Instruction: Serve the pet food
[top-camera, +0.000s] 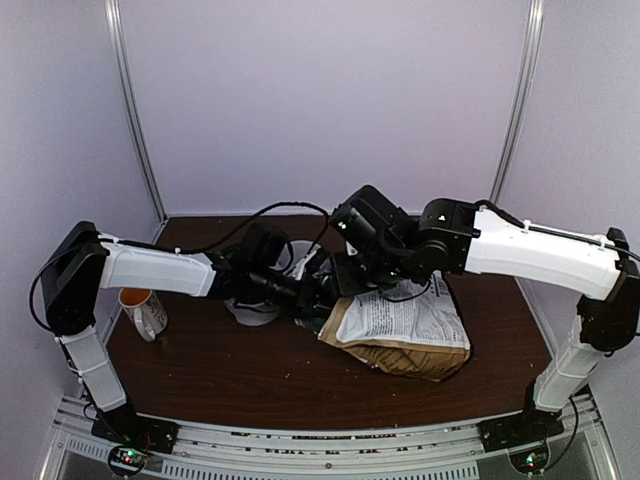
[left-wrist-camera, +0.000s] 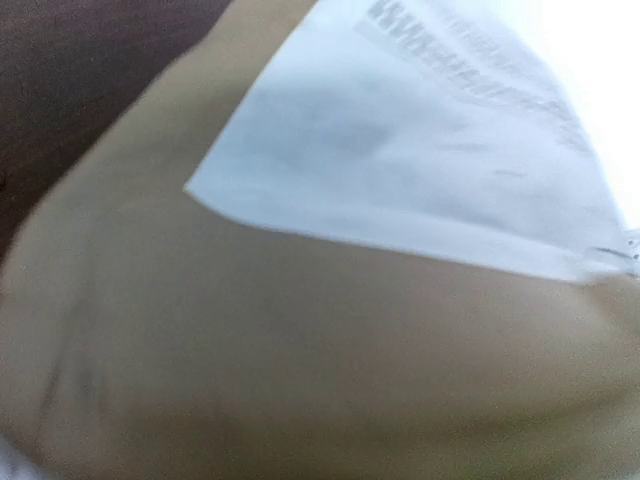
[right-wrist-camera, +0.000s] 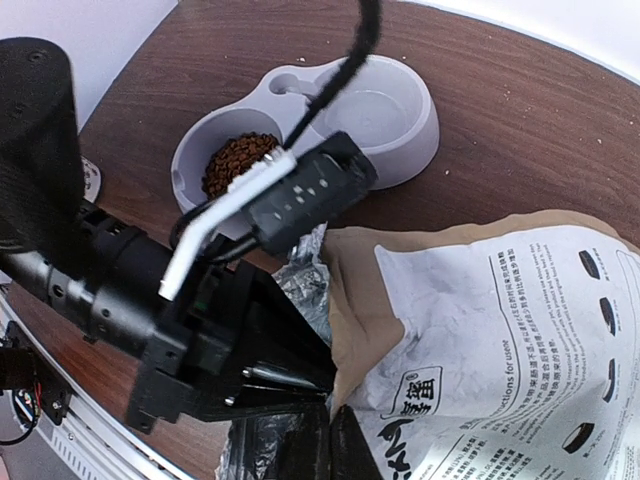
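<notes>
1. Hard to make out: left wrist view blurred throughout, filled with the kraft paper and white label of the bag (left-wrist-camera: 300, 350), no fingers seen in it.
2. The left pincer (top-camera: 312, 300) is nearly shut; tips against the bag's crumpled, foil-lined mouth.
3. The right pincer (top-camera: 345, 278) is shut; only dark stubs at the bottom edge of its own view, cut off, right at the same bag mouth.
4. Bag's inside hidden in every view. Grey double bowl (right-wrist-camera: 425, 135) half covered by the left arm from above, and crossed by a black cable in the right wrist view.
5. Counted: two pincers, one bag lying on the brown table (top-camera: 250, 370), one double bowl with two compartments, one mug (top-camera: 143, 312), one heap of pet food (right-wrist-camera: 240, 162).
6. Pet food heaped in one bowl compartment, beyond the left pincer on the side away from the bag, apart from its tips; farther from the right pincer, with the left pincer between.
</notes>
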